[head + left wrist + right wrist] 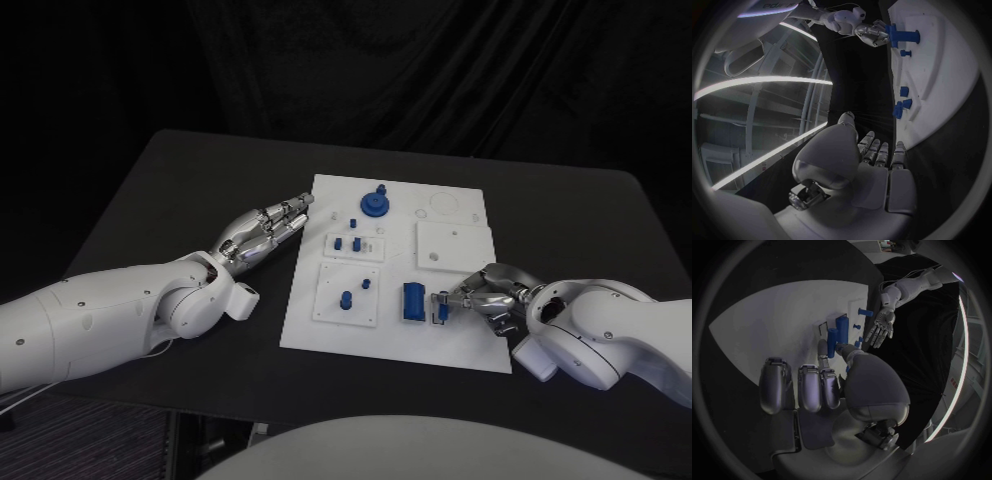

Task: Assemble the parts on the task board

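Centrally, the white task board (pixel 447 345) is laid on the black table (pixel 159 200), with blue parts distributed over it. A round blue part with a peg (pixel 375 205) is seated near the far edge of the board, small blue pegs (pixel 346 243) are set in a square plate just below it, and two further pegs (pixel 349 297) are stood in a second square plate nearer the robot. An oblong blue block (pixel 414 301) is placed toward the near edge of the board.

The left hand (pixel 267 232) is held beside the board's left edge, over the table; its fingers are stretched out flat and close together, and nothing is grasped by it. In the left wrist view the same straight fingers (pixel 879 152) are shown beside the board's edge (pixel 942 75).

The right hand (pixel 483 295) is positioned at the board's near right part, just beside the oblong block. A small blue part (pixel 844 347) is pinched between its thumb and a fingertip, as seen in the right wrist view, while the remaining fingers (pixel 811 387) are curled over the board.

Partly cut-off lettering is visible on a body panel in the left wrist view, but it cannot be read with certainty.
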{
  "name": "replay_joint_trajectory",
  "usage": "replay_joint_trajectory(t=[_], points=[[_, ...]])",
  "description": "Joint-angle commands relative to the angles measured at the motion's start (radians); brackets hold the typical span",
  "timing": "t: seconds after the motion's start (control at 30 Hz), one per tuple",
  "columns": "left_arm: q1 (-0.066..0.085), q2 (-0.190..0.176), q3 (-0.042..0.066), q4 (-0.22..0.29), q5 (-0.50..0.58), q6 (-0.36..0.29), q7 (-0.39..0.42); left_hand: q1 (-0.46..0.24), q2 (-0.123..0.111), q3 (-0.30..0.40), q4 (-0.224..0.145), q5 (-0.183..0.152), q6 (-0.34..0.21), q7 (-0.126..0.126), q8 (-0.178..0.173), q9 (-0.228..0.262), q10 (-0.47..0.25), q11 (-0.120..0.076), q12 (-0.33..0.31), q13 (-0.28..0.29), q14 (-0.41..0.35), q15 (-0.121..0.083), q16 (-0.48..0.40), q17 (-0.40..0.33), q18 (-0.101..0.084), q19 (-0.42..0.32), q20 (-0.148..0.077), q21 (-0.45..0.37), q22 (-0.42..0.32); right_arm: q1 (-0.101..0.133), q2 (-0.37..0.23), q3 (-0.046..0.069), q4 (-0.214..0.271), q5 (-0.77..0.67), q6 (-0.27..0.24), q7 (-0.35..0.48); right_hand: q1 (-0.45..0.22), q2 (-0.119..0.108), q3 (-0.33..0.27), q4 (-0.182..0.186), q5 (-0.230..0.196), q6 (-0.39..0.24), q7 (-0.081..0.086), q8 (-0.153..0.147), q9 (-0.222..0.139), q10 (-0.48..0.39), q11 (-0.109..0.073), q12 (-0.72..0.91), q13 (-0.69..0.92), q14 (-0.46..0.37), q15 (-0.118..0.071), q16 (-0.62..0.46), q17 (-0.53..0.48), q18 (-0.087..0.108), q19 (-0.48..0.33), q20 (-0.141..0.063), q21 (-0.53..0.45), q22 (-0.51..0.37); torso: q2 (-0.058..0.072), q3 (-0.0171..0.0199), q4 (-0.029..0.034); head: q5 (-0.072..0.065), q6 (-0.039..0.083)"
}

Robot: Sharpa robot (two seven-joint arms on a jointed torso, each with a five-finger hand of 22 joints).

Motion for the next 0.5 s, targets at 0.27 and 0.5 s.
replay_joint_trajectory(t=[0.27,0.5], points=[[-0.002,0.002,0.001,0.0,-0.002,0.013,0.027,0.008,0.0,0.006,-0.001,0.007,-0.002,0.007,0.004,0.001,0.0,0.01,0.002,0.001,0.0,0.01,-0.004,-0.001,0.011,-0.003,0.007,-0.004,0.001,-0.012,0.006,0.0,-0.01,-0.053,0.032,-0.008,-0.013,0.004,0.005,0.003,-0.009,-0.008,0.001,-0.002,0.0,0.108,0.005,0.003,0.263,0.059,0.001,-0.006,0.0,0.009,0.029,0.003,-0.009,0.199,0.0,0.0011,0.0009,-0.002,0.0],[-0.002,0.004,0.001,-0.001,-0.002,0.015,0.027,0.008,0.0,0.006,-0.001,0.007,-0.002,0.007,0.004,0.001,0.0,0.01,0.002,0.001,0.0,0.01,-0.004,-0.001,0.011,-0.003,0.007,-0.004,0.001,-0.013,0.007,0.0,-0.013,-0.06,0.032,-0.007,-0.016,0.005,0.004,0.005,-0.011,-0.008,0.001,-0.002,0.0,0.108,0.005,0.003,0.263,0.059,0.002,-0.006,0.001,0.009,0.029,0.004,-0.01,0.198,-0.001,0.0009,0.0,-0.002,0.0]])
